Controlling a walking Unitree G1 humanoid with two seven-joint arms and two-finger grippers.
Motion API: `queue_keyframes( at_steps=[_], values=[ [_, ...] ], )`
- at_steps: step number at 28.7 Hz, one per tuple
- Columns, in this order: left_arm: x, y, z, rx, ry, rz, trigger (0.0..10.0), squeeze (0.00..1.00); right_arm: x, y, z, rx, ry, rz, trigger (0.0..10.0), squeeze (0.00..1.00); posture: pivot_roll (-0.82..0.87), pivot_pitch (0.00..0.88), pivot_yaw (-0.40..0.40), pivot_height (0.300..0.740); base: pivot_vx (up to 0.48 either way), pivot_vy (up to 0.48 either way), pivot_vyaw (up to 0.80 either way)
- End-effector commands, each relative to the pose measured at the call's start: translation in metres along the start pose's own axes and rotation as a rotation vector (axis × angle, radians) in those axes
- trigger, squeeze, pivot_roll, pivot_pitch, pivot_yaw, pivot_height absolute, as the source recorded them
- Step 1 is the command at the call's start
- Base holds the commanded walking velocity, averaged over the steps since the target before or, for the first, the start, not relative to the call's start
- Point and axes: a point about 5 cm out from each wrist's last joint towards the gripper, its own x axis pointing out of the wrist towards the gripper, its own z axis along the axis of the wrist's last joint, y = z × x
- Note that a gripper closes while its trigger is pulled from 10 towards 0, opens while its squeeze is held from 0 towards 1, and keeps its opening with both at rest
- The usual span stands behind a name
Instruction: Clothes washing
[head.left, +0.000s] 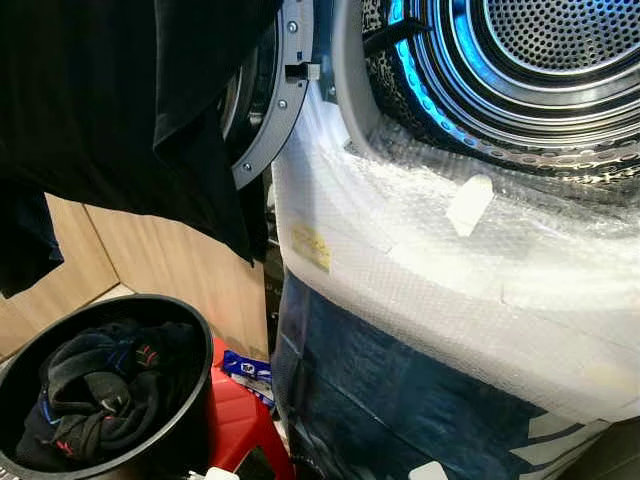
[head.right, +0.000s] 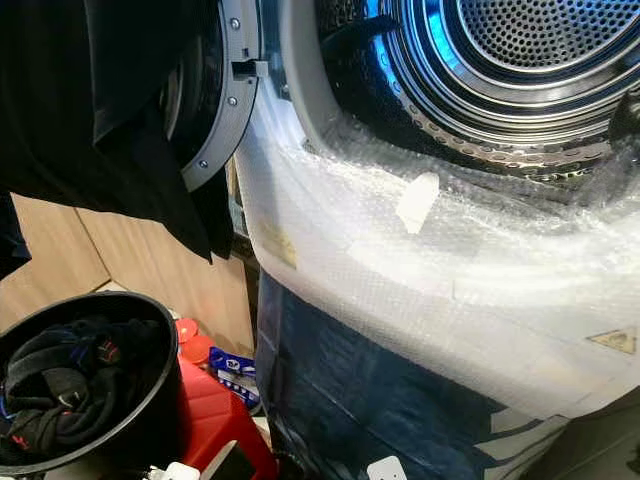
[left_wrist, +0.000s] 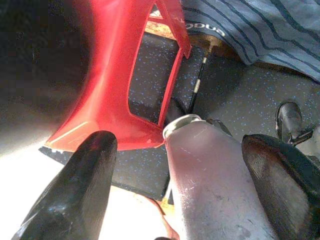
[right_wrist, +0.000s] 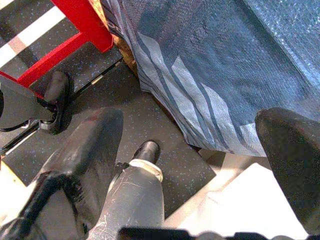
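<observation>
The washing machine's steel drum (head.left: 560, 40) stands open at the upper right, lit blue inside. Its round door (head.left: 265, 120) is swung out to the left. A black garment (head.left: 120, 100) hangs across the top left, in front of the door. At the lower left a black bucket (head.left: 205, 400) holds dark clothes (head.left: 100, 390). My left gripper (left_wrist: 180, 187) hangs low beside a red stool (left_wrist: 115, 75), open, nothing between its fingers. My right gripper (right_wrist: 190, 160) hangs open over the dark floor (right_wrist: 165, 115), beside the machine's blue cover (right_wrist: 210, 60).
Bubble wrap (head.left: 420, 260) covers the machine's front below the drum, with a blue patterned sheet (head.left: 400, 400) lower down. The red stool (head.left: 240, 420) stands between bucket and machine. Wooden cabinet panels (head.left: 170, 260) lie behind the bucket. My silver leg (left_wrist: 215, 190) shows between the left fingers.
</observation>
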Motion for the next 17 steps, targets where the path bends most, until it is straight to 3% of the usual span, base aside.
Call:
queue_keyframes(
  at_steps=[1,11,14,15,17],
  values=[
    [-0.001,0.001,-0.008,0.005,0.033,0.002,10.0,0.00,-0.001,0.000,-0.004,0.008,0.017,-0.009,10.0,0.00,0.05,0.000,-0.025,0.740,0.000,0.000,0.00],
    [0.000,0.009,0.003,0.012,0.000,0.020,10.0,0.00,0.002,-0.004,0.009,0.045,-0.020,-0.033,10.0,0.00,0.05,0.000,-0.013,0.740,0.000,0.000,0.00],
    [0.002,0.013,0.020,-0.009,-0.067,0.020,10.0,0.00,0.003,-0.007,0.018,0.081,-0.064,-0.037,10.0,0.00,0.05,0.000,-0.016,0.740,0.000,0.000,0.00],
    [0.004,0.015,0.034,0.022,-0.121,0.012,10.0,0.00,0.003,-0.009,0.028,0.106,-0.103,-0.031,10.0,0.00,0.06,0.000,-0.021,0.740,0.000,0.000,0.00],
    [0.004,0.015,0.043,0.033,-0.155,0.002,10.0,0.00,0.004,-0.010,0.034,0.117,-0.128,-0.026,10.0,0.00,0.06,0.000,-0.024,0.740,0.000,0.000,0.00]
  ],
)
